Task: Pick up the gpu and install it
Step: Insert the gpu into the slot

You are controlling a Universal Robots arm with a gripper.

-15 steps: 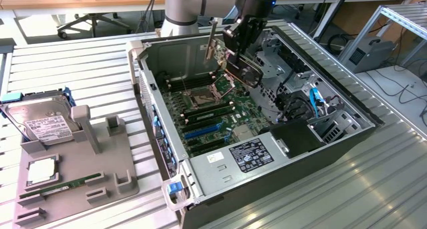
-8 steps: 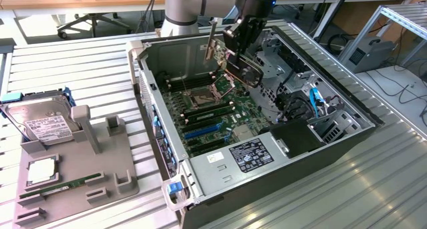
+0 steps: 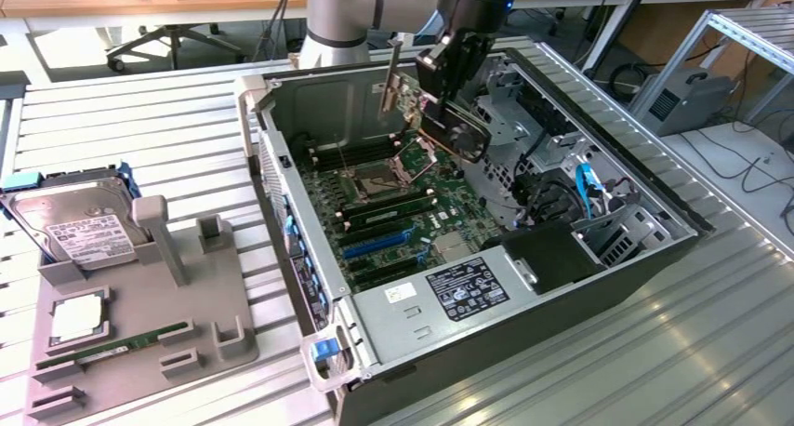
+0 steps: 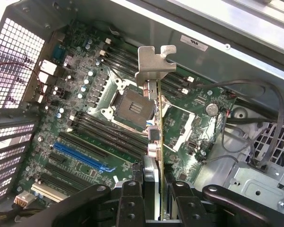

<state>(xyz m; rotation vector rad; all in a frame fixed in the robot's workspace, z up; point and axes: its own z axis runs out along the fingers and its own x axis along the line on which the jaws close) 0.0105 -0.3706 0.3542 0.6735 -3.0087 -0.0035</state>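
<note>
1. The gpu is clamped between the gripper's two fingers. From the wrist it is seen edge-on, a thin card running straight out from the fingertips, with its silvery metal bracket at the far end.
2. The gripper has its jaws closed on the card's flat sides, one pad on each face, so they stand only as far apart as the card is thick.
3. In the exterior view the gpu hangs below the fingers inside the open computer case, held over the board and not seated in any slot.
4. Beyond the fingertips, behind the card, lies the green motherboard. The bare CPU socket sits just to one side of the card's edge.
5. The long blue slot lies on the same side as the socket, but nearer the fingers.
6. Farther from the fingers, at the case's near end, is the power supply with its white label.
7. Well apart from the fingers, on the exterior view's left, a grey fixture tray rests on the slatted metal table. It carries the silver hard drive and the thin green RAM stick.
</note>
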